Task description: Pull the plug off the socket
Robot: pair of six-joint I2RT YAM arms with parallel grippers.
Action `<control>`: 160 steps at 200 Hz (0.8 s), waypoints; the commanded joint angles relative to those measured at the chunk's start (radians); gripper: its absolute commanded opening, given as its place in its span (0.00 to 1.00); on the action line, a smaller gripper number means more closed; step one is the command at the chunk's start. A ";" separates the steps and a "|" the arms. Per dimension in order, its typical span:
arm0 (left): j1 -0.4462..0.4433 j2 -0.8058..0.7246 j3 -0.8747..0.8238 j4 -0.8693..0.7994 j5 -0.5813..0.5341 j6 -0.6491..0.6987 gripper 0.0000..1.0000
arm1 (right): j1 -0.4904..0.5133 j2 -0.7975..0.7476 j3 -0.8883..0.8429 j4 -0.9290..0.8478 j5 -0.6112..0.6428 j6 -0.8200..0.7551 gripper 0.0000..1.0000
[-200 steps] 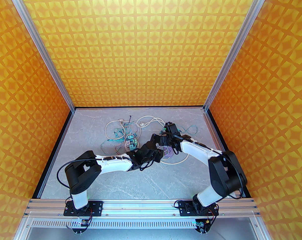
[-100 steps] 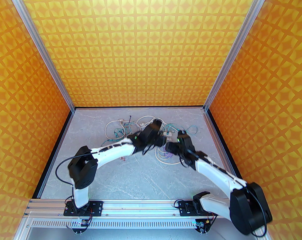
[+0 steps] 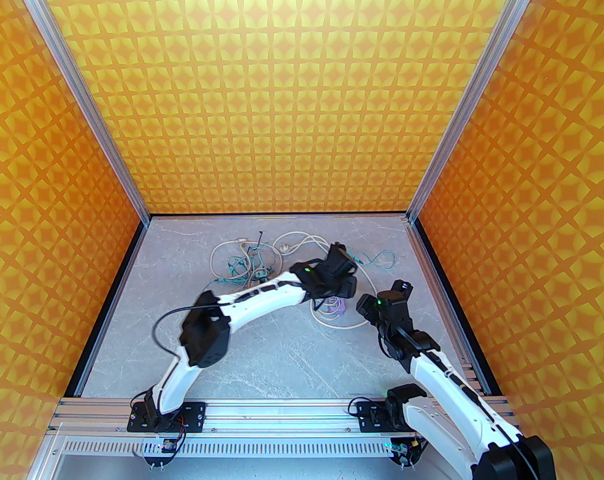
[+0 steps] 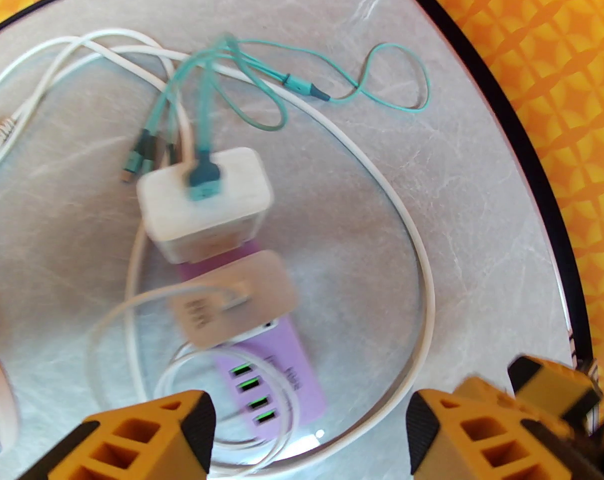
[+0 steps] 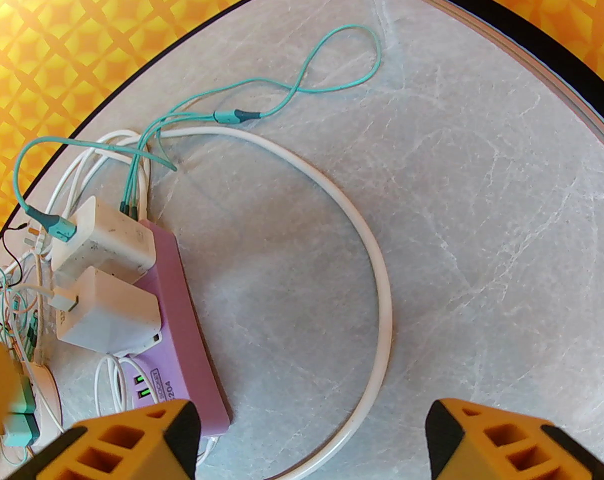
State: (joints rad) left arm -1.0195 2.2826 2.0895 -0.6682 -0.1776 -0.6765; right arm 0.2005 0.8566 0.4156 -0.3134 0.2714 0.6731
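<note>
From above, the left pincer (image 3: 347, 280) hovers over the purple socket strip (image 3: 334, 308) at the middle of the bench (image 3: 261, 358), with the right pincer (image 3: 399, 288) just to its lower right. The left wrist view shows that pincer spread and empty, below two white plugs (image 4: 204, 198) seated in the strip at centre frame. The right wrist view agrees: pincer spread, empty, nothing unplugged yet.

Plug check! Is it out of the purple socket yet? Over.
Left tool open, right tool open, both empty. Two white plugs seated in purple socket. White cable curls beside it.
</note>
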 commanded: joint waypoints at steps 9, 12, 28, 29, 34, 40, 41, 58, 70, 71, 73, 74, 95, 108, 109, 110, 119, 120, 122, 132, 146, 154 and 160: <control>0.006 0.104 0.172 -0.184 -0.138 -0.078 0.69 | -0.002 -0.020 -0.035 0.010 0.000 -0.006 0.79; 0.006 0.112 0.184 -0.192 -0.147 -0.083 0.69 | -0.002 -0.022 -0.036 0.011 -0.001 -0.006 0.79; 0.007 0.145 0.231 -0.215 -0.188 -0.107 0.69 | -0.002 -0.030 -0.046 0.012 0.000 -0.010 0.78; 0.007 0.147 0.233 -0.216 -0.190 -0.108 0.69 | -0.001 -0.030 -0.046 0.011 0.000 -0.010 0.78; 0.007 0.155 0.243 -0.224 -0.201 -0.116 0.71 | -0.002 -0.035 -0.049 0.013 0.000 -0.012 0.77; 0.007 0.163 0.253 -0.230 -0.214 -0.120 0.73 | -0.002 -0.041 -0.055 0.018 -0.005 -0.016 0.76; 0.007 0.164 0.254 -0.230 -0.214 -0.120 0.73 | -0.002 -0.042 -0.056 0.019 -0.005 -0.016 0.76; 0.012 0.185 0.269 -0.229 -0.221 -0.111 0.73 | -0.001 -0.061 -0.069 0.036 -0.034 -0.020 0.73; 0.014 0.200 0.284 -0.224 -0.221 -0.100 0.73 | -0.001 -0.072 -0.079 0.054 -0.056 -0.022 0.71; 0.014 0.201 0.286 -0.224 -0.221 -0.099 0.73 | -0.002 -0.071 -0.079 0.056 -0.058 -0.023 0.71; 0.015 0.204 0.290 -0.223 -0.221 -0.097 0.73 | -0.003 -0.072 -0.080 0.059 -0.062 -0.023 0.71; 0.015 0.205 0.291 -0.222 -0.221 -0.097 0.73 | -0.003 -0.072 -0.081 0.060 -0.065 -0.023 0.71; 0.018 0.233 0.319 -0.210 -0.221 -0.084 0.73 | -0.002 -0.068 -0.095 0.109 -0.135 -0.026 0.71; 0.021 0.250 0.335 -0.208 -0.220 -0.084 0.73 | -0.001 -0.059 -0.104 0.135 -0.157 -0.022 0.71; 0.021 0.252 0.337 -0.208 -0.221 -0.084 0.73 | -0.001 -0.057 -0.105 0.135 -0.157 -0.022 0.71; 0.021 0.253 0.338 -0.208 -0.220 -0.084 0.73 | -0.001 -0.056 -0.106 0.135 -0.157 -0.021 0.71; 0.022 0.262 0.346 -0.205 -0.221 -0.080 0.71 | -0.002 -0.047 -0.110 0.140 -0.157 -0.019 0.71; 0.022 0.263 0.346 -0.204 -0.220 -0.080 0.71 | -0.002 -0.046 -0.109 0.142 -0.158 -0.018 0.71; 0.022 0.264 0.346 -0.201 -0.221 -0.078 0.70 | -0.002 -0.045 -0.109 0.143 -0.158 -0.018 0.71; 0.024 0.271 0.349 -0.196 -0.220 -0.072 0.66 | -0.002 -0.039 -0.108 0.145 -0.162 -0.018 0.71; 0.028 0.278 0.353 -0.193 -0.221 -0.072 0.65 | -0.001 -0.039 -0.109 0.151 -0.172 -0.020 0.72; 0.030 0.280 0.353 -0.189 -0.221 -0.068 0.62 | -0.001 -0.035 -0.113 0.161 -0.181 -0.019 0.71; 0.030 0.281 0.352 -0.186 -0.221 -0.062 0.61 | -0.001 -0.031 -0.115 0.167 -0.189 -0.019 0.72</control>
State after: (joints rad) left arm -1.0023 2.5443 2.4149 -0.8562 -0.3725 -0.7547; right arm 0.2005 0.8181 0.3157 -0.1997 0.1284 0.6609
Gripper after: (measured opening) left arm 0.633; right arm 0.714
